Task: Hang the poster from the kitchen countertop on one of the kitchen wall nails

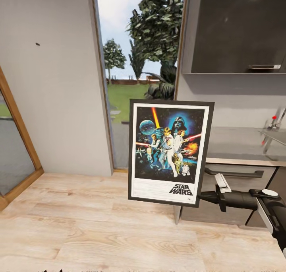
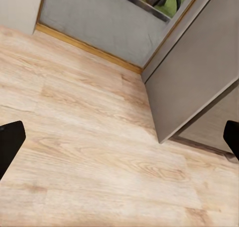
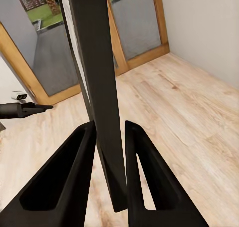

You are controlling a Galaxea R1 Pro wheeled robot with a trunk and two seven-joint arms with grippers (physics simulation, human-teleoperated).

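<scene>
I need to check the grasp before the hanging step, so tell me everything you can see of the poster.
The poster is a tall rectangle with a thin black frame, white border and blue-black artwork of figures above a "STAR WARS" logo. It is held upright, slightly tilted, in the air above the wood floor, in front of the window and left of the countertop. The right gripper clamps its lower right edge; in the right wrist view the dark frame edge runs between the two fingers.

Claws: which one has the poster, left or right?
The right claw: its fingers clamp the poster by its frame edge. The left claw is spread open over bare floor.
</scene>
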